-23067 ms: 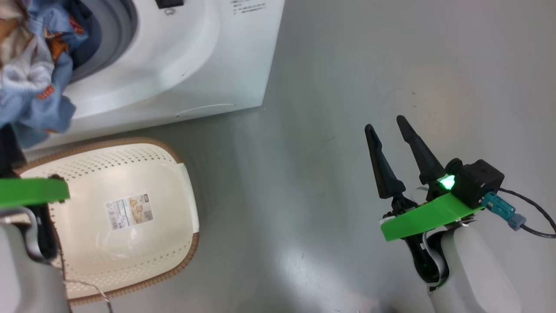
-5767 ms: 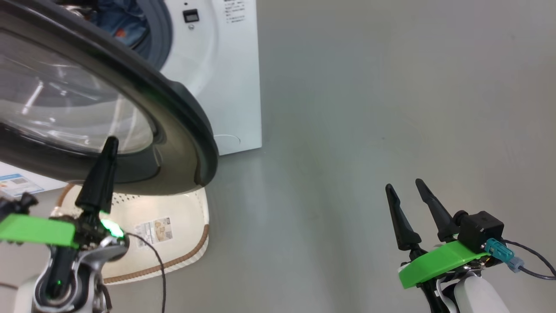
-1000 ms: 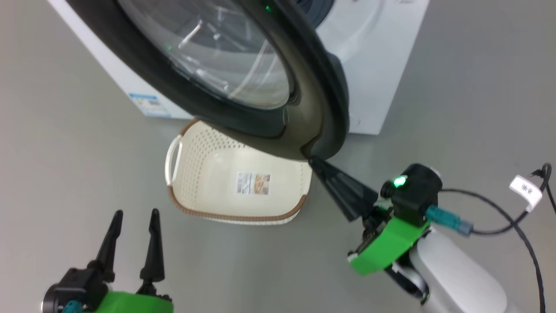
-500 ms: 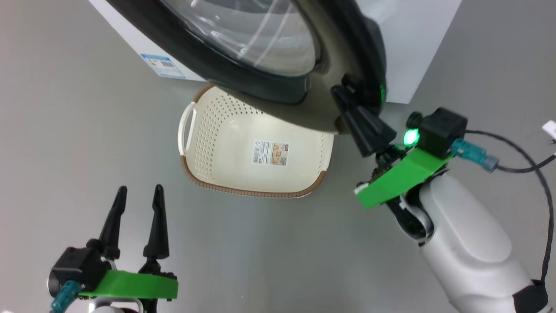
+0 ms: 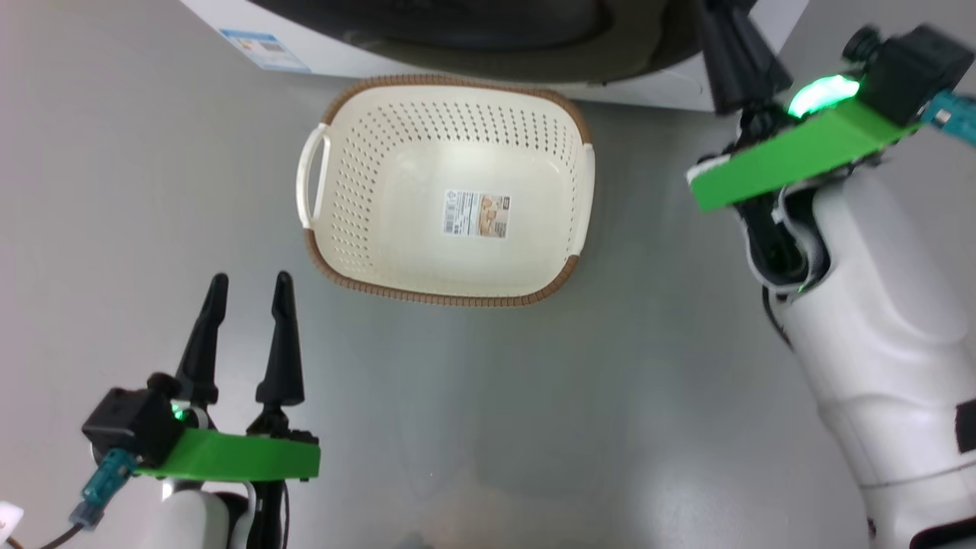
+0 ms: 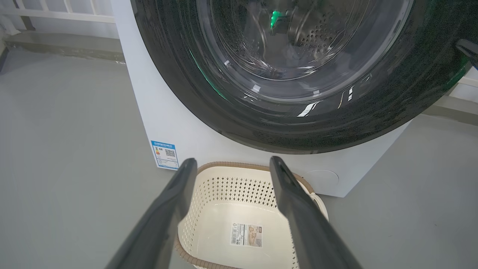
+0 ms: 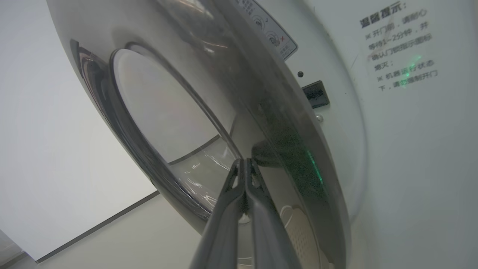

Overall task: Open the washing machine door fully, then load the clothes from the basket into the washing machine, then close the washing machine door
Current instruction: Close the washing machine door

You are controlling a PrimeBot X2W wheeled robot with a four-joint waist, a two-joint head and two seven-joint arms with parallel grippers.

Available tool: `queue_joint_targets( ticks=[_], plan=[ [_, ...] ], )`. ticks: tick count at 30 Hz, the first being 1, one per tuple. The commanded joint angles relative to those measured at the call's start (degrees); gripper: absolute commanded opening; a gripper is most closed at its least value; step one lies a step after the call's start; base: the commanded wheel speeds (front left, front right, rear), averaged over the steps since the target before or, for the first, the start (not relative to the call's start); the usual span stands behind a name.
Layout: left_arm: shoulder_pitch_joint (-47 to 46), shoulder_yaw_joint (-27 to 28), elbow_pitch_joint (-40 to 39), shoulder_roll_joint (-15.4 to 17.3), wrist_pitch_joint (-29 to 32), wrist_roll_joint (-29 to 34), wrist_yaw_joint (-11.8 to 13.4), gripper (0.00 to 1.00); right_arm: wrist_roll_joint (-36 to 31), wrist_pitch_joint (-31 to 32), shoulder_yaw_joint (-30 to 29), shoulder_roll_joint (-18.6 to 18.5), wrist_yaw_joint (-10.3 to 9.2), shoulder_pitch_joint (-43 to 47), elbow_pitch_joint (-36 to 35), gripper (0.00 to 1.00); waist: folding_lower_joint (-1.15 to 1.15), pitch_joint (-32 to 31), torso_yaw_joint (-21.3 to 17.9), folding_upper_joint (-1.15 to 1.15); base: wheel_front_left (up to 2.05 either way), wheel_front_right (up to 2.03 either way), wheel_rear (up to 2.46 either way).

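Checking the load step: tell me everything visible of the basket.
The basket is a cream-white, plastic-looking tub, a rounded rectangle with perforated walls and a brown woven-look rim. A white handle sits on each short side; a printed label sticks to its bottom. It stands upright and empty on the grey floor, close before the washing machine; whether they touch cannot be told. The open left end effector is apart from it.

washing machine (image 6: 143, 108): one
washing machine door (image 6: 179, 71): one
basket (image 5: 366, 191): one
basket handles (image 5: 311, 175): two
label in basket (image 5: 476, 213): one
blue sticker (image 6: 164, 154): one
left gripper (image 5: 252, 277), right gripper (image 7: 242, 161): two
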Motion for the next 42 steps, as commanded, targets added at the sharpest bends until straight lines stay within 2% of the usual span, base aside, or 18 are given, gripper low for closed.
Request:
queue_joint_targets(
  ticks=[1, 7, 15, 25, 30, 37, 42],
  plan=[
    [-1.06, 1.60, -1.46, 1.15, -0.45, -0.47, -0.43, 1.00, -0.13, -0.27, 0.28, 0.88, 0.01, -1.75, -0.87, 0.00, 0.00, 2.52, 0.16, 0.00, 0.00, 0.00, 0.00],
    [-2.86, 1.16, -1.69, 1.15, -0.45, -1.47, -0.61, 1.00, -0.76, -0.27, -0.44, 0.36, 0.01, -7.42, 1.46, 0.00, 0.00, 5.14, 0.14, 0.00, 0.00, 0.00, 0.00],
    [-3.96, 0.90, -1.93, 1.15, -0.45, -3.22, -1.14, 1.00, -1.45, -0.27, -3.39, 2.50, 0.01, -13.36, 3.02, 0.00, 0.00, 7.17, -0.05, 0.00, 0.00, 0.00, 0.00],
    [-4.70, 0.54, -1.88, 1.15, -0.45, -2.77, -1.39, 1.00, -2.63, -0.27, -5.98, 4.17, 0.01, -15.55, 3.73, 0.00, 0.00, 7.31, -0.73, 0.00, 0.00, 0.00, 0.00],
    [-4.56, 0.91, -1.83, 1.15, -0.45, -2.27, -1.38, 1.00, -1.17, -0.27, -3.49, 4.53, 0.01, -12.80, 2.74, 0.00, 0.00, 5.91, -1.40, 0.00, 0.00, 0.00, 0.00],
    [-3.18, 3.05, -2.15, 1.15, -0.45, -1.34, -1.14, 1.00, 2.08, -0.27, -0.05, 3.32, 0.01, -1.81, -2.24, 0.00, 0.00, 1.65, -3.42, 0.00, 0.00, 0.00, 0.00],
    [-2.33, 3.90, -2.34, 1.15, -0.45, -0.60, -1.20, 1.00, 1.16, -0.27, -0.11, 3.06, 0.01, 3.99, -6.00, 0.00, 0.00, -0.77, -4.89, 0.00, 0.00, 0.00, 0.00]
  ],
)
